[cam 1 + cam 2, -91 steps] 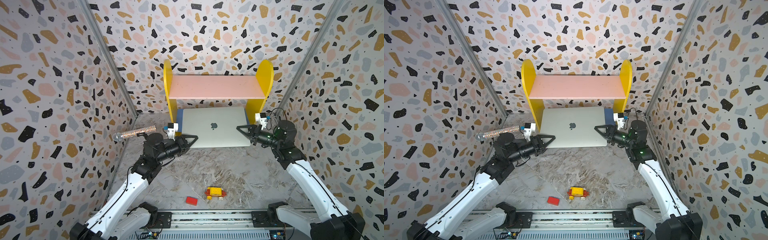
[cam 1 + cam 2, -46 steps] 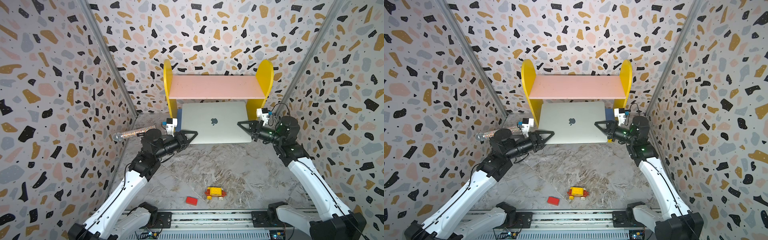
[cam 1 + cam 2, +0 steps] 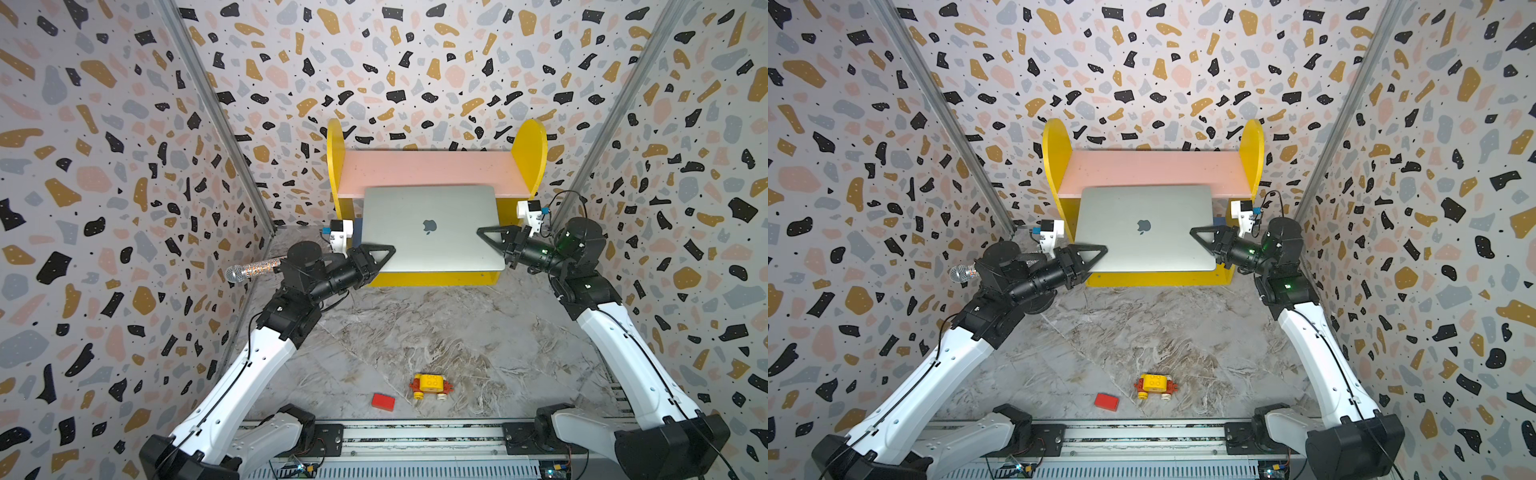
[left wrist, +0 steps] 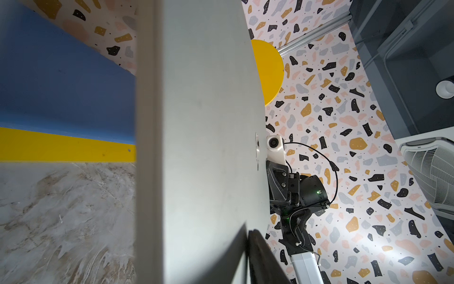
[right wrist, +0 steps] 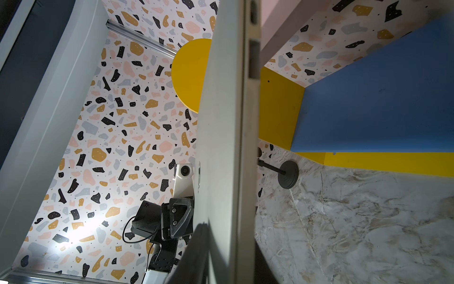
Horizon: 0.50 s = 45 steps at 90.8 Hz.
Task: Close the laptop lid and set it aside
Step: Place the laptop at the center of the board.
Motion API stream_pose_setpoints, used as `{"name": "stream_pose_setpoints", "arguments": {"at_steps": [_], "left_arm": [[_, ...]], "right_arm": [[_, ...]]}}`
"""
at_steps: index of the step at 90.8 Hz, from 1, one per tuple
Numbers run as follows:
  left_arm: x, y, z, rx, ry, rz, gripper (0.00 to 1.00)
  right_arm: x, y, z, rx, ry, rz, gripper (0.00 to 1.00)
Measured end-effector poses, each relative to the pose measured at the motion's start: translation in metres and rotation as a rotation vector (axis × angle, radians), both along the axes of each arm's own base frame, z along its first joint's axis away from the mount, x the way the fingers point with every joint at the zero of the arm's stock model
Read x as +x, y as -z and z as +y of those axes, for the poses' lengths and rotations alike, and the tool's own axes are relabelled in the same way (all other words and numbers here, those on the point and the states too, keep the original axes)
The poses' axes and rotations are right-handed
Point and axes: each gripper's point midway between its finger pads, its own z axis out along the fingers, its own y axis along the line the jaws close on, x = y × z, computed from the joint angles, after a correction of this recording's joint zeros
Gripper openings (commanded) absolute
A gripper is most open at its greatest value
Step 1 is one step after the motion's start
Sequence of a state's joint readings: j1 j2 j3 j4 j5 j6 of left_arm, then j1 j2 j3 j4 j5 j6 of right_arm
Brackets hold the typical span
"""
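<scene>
The closed silver-grey metal laptop [image 3: 430, 228] has risen toward the far yellow-pink shelf [image 3: 432, 170], mid set-aside. The left gripper [image 3: 384, 253] and right gripper [image 3: 488, 235] clamp its sides. Next, level placement.

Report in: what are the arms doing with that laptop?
Holding laptop by its sides: left gripper, right gripper. Its lid shut, held off table. Close behind, pink shelf; toy car, red block clear.

- laptop [image 3: 430, 232]: silver-gry, dark logo
- shelf [image 3: 428, 168]: pink top, yel sides
- toy car [image 3: 429, 383]: yel w/ red
- block [image 3: 383, 401]: red
- walls [image 3: 104, 187]: terrazzo specks
- floor [image 3: 415, 332]: gry marble
</scene>
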State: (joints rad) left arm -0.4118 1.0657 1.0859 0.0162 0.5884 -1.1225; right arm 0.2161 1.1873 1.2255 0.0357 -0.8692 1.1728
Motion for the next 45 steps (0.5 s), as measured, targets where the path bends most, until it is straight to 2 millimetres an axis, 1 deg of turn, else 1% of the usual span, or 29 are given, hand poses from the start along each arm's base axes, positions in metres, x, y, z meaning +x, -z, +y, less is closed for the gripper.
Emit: {"name": "stream_pose_setpoints", "arguments": {"at_steps": [28,45], "left_arm": [[0.024,-0.014,0.003,-0.009,-0.038,-0.021,0.36],[0.048,-0.017,0.007,-0.031,-0.063,-0.017,0.37]], "right_arm": [[0.023,-0.015,0.004,0.002,0.0,-0.015,0.23],[0.044,-0.018,0.008,0.0,0.007,-0.012,0.23]]}}
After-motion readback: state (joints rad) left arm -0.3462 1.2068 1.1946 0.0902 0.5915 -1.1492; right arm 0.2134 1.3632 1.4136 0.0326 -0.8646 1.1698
